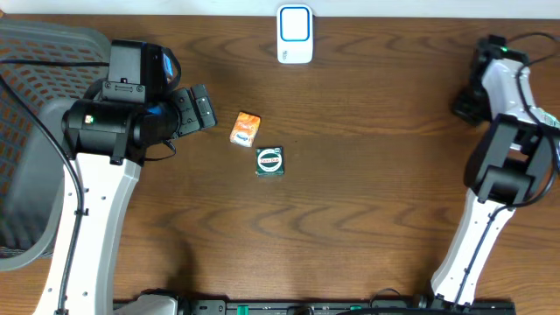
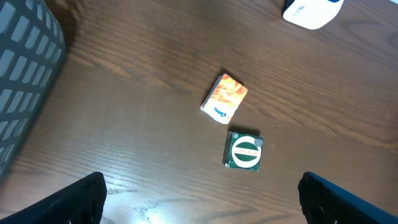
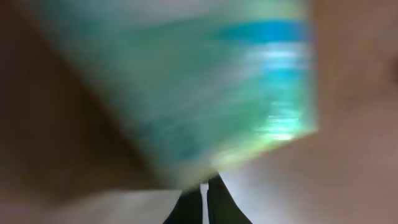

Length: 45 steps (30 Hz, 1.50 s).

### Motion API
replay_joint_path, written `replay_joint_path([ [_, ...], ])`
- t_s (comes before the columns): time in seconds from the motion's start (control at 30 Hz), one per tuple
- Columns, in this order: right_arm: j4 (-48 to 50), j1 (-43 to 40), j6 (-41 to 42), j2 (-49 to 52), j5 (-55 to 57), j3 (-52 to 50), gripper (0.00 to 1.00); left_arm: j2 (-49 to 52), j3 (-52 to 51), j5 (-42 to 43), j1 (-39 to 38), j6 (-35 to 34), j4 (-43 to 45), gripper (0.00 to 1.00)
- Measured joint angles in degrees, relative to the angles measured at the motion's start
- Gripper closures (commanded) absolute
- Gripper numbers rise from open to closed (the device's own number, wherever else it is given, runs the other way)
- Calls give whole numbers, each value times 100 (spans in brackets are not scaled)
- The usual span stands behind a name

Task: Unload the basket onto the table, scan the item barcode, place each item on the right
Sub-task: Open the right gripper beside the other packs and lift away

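Two small packs lie mid-table: an orange and white pack (image 1: 246,129) (image 2: 224,98) and, just right of and nearer than it, a dark green pack with a white oval label (image 1: 269,162) (image 2: 244,150). The white and blue barcode scanner (image 1: 295,34) (image 2: 309,10) stands at the far edge. My left gripper (image 1: 204,108) (image 2: 203,200) is open wide, left of the orange pack and above the table, holding nothing. My right arm (image 1: 509,87) is folded at the far right. Its gripper (image 3: 204,200) is shut, with only a blurred blue-green shape (image 3: 205,81) close before it.
A grey mesh basket (image 1: 31,131) (image 2: 25,81) stands at the left edge beside my left arm. Bare wood grain lies between the packs and my right arm.
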Motion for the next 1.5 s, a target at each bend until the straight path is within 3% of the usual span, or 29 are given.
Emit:
replay_joint_path([
  [0.2, 509, 249, -210, -42, -800, 0, 99, 0, 0, 0, 0, 0, -2, 2],
  [0.5, 1368, 223, -181, -42, -973, 0, 99, 0, 0, 0, 0, 0, 0, 2],
  [0.87, 1377, 63, -205, -44, -199, -33, 99, 0, 0, 0, 0, 0, 0, 2],
  [1.1, 1495, -420, -236, -83, 33, -302, 99, 0, 0, 0, 0, 0, 0, 2],
  [1.5, 855, -1307, -498, -96, 452, -321, 99, 0, 0, 0, 0, 0, 0, 2],
])
